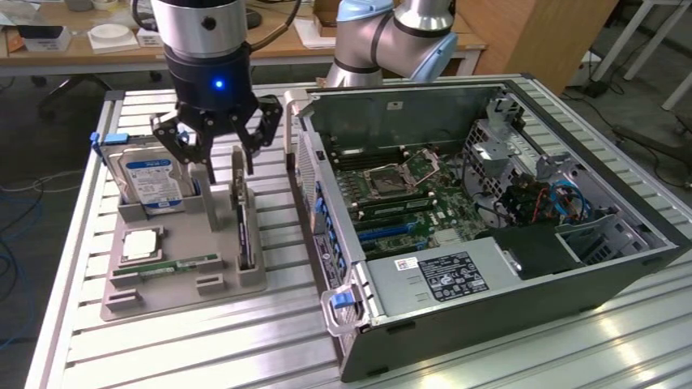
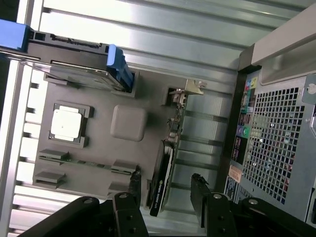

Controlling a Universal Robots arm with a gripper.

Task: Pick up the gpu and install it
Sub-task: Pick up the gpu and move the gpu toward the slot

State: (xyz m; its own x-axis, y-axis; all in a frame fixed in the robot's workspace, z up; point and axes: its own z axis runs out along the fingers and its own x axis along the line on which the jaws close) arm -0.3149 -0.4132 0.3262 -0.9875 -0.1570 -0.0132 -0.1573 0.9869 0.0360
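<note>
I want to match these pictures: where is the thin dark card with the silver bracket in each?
Exterior view: the gpu stands on edge in the grey plastic tray, on its side nearest the open computer case.
Wrist view: the gpu is edge-on, along the tray's edge facing the case.
Shared landmark: the tray's square silver chip.

Even overhead room light washes the ribbed tabletop [image 1: 216,348], leaving only soft shadows under the fingers [image 1: 249,154]. Well away from them, past the computer case [image 1: 508,300], the metal glares white. In the wrist view, slats beyond the dark, underlit fingers burn out.
</note>
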